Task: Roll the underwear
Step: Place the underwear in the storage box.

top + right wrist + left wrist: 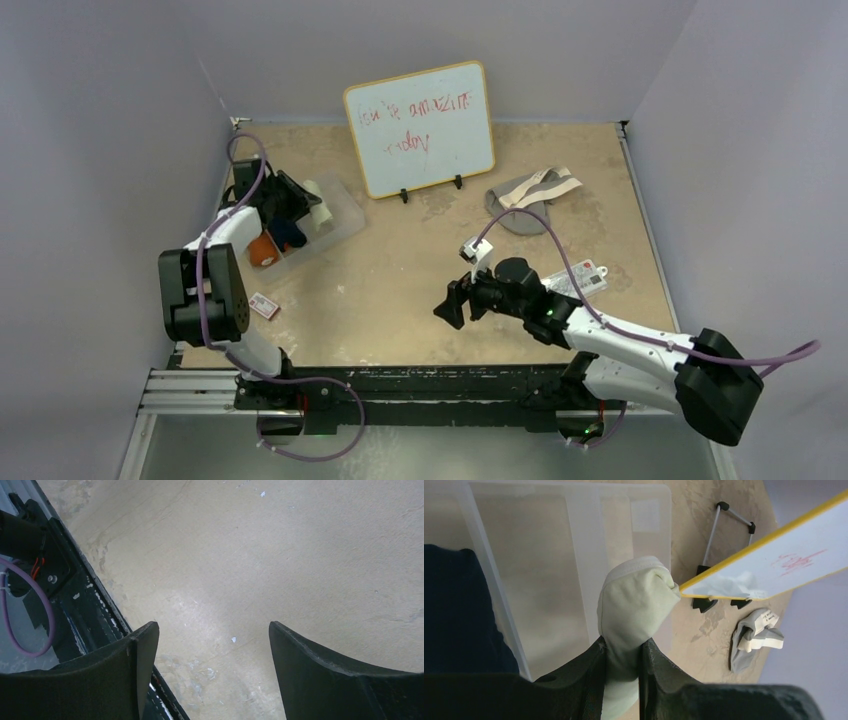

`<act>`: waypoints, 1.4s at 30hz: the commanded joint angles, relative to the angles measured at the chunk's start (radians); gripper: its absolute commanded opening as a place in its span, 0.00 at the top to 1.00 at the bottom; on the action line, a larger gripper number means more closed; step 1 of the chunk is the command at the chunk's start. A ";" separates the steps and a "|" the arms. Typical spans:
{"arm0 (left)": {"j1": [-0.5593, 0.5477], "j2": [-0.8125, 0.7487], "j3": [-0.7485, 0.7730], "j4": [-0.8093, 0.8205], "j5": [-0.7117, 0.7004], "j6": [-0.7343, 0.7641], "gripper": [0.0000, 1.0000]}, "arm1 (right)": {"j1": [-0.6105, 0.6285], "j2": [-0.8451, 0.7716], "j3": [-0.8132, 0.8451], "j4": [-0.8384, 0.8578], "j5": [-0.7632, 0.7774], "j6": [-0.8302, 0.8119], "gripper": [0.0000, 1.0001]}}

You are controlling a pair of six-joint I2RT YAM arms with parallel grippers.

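My left gripper (303,199) is shut on a rolled pale cream underwear (636,600) and holds it over the clear plastic bin (340,215); the roll shows in the top view (318,200). A navy roll (285,236) and an orange roll (263,250) lie in the bin; the navy one fills the left of the left wrist view (459,615). A grey underwear with a beige waistband (530,198) lies flat at the back right and also shows in the left wrist view (751,637). My right gripper (452,303) is open and empty above bare table (280,555).
A whiteboard (420,128) stands on its stand at the back centre. Small printed cards (588,278) lie near the left arm (264,306) and by the right arm. The black rail (400,385) runs along the near edge.
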 commanded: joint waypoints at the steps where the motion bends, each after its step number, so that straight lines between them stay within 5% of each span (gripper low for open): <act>1: 0.007 0.050 0.054 0.056 0.002 -0.027 1.00 | -0.004 -0.040 0.035 -0.056 0.046 -0.062 0.17; 27: 0.007 0.016 -0.003 0.025 -0.156 -0.105 1.00 | -0.005 -0.084 0.031 -0.109 0.122 -0.134 0.14; 42: 0.007 0.108 0.085 -0.056 -0.194 -0.060 0.95 | -0.004 -0.065 0.035 -0.105 0.131 -0.140 0.14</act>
